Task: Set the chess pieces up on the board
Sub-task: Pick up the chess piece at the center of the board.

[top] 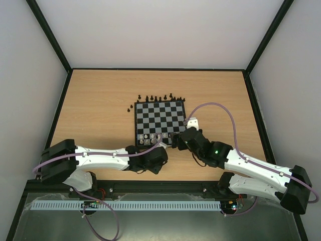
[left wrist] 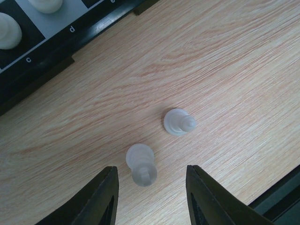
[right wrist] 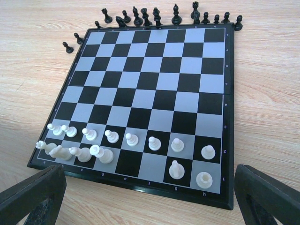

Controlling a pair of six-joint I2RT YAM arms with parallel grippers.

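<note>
The board (right wrist: 140,185) lies on the wooden table with white chess pieces (right wrist: 154,143) filling most of its two near rows. Black chess pieces (right wrist: 137,18) stand off the board along its far edge. In the left wrist view two whitish pieces rest on the bare wood beside the board's edge (left wrist: 47,61). One of them (left wrist: 141,165) sits between my left gripper's (left wrist: 151,171) tips without touching either finger. The other (left wrist: 179,122) lies just beyond it. My right gripper (right wrist: 149,176) hangs wide open over the board's near edge, holding nothing.
Two black pawns (right wrist: 68,47) stand apart off the board's far left corner. The near table edge shows as a dark strip (left wrist: 281,194) by the left gripper. Both arms meet at the board's near side (top: 159,143).
</note>
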